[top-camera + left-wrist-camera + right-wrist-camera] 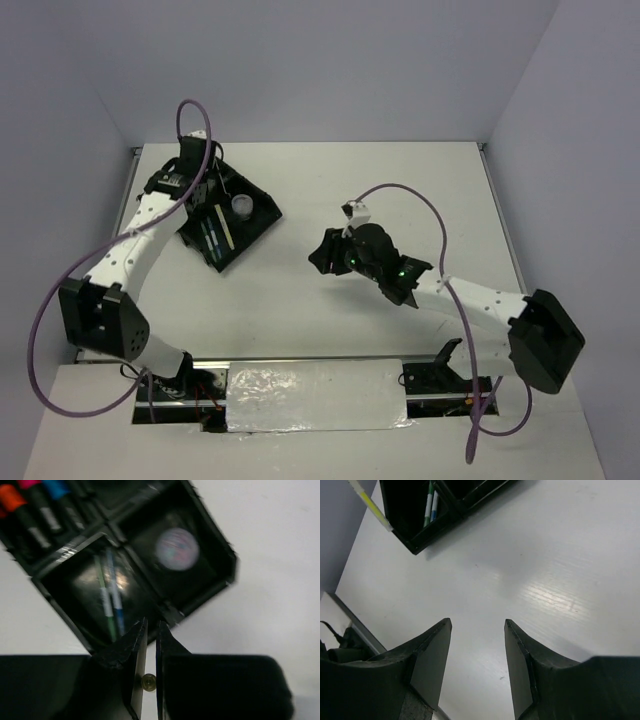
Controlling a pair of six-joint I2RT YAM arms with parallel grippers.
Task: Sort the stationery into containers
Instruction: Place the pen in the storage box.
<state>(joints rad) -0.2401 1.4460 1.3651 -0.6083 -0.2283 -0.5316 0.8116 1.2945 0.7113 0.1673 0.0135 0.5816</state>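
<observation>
Tray (229, 565) far-left on surface, sorted by kind: pens (111, 600), highlighters (42, 510), tape roll (176, 548) in separate compartments | L gripper (151, 625) above tray, jaws near-shut, holding pen | R gripper (477, 625) mid-surface, jaws wide, empty | sorting prob. nearly done

Bare tabletop (300, 320) under & ahead of my right gripper (477, 624), so I've a free run toward tray (273, 212). Left arm (150, 215) hangs over tray's far-left part, blocking that side; rest of it uncovered from above.
</observation>
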